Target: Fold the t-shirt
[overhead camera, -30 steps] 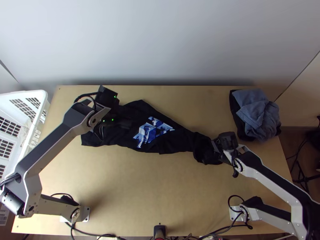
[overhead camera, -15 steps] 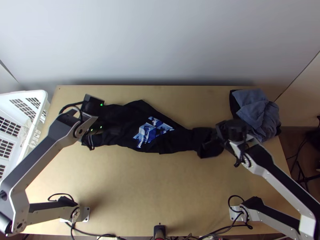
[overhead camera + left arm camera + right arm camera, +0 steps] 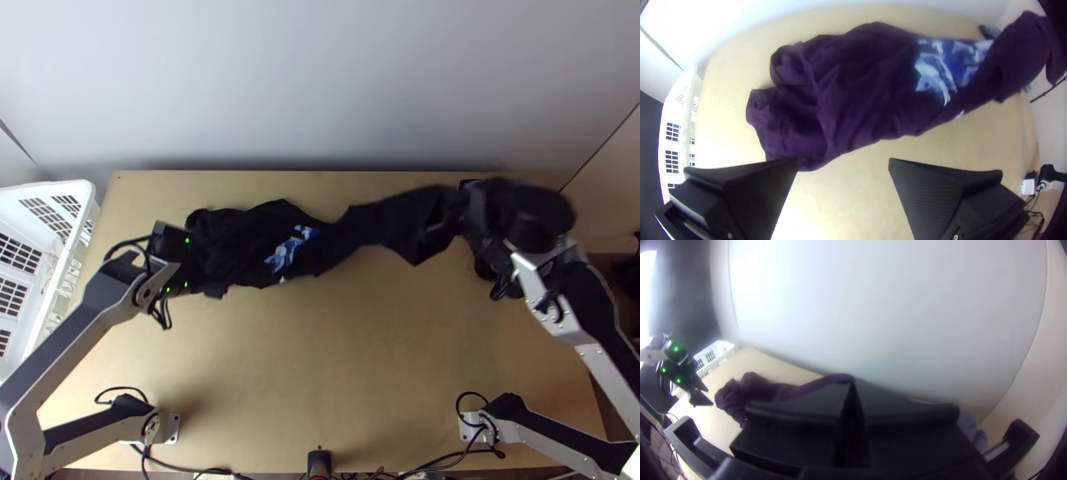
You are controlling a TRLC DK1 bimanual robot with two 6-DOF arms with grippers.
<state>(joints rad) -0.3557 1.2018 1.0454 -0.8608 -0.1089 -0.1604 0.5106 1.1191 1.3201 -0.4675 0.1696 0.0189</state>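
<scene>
Black cords (image 3: 208,470) lie along the near edge of the light wooden desk (image 3: 320,360). The left black tool (image 3: 843,162) is wide open with nothing in it, by the shirt's bunched left end. The white plastic basket with slots (image 3: 60,186) is close to that arm, so a big swing could bump it. The dark cloth t-shirt with a blue and white picture (image 3: 240,240) lies crumpled from the left to the middle, then goes up to the right. There the right black tool (image 3: 852,384) is closed on its end, off the desk. The cloth could slip out if the pinch is small. A hard pull could drag the whole shirt, since nothing holds the left end. The soft blue-grey cloth pile (image 3: 969,426) sits by the right arm; the shirt could land on it. The plain white wall (image 3: 320,80) blocks a far swing.
</scene>
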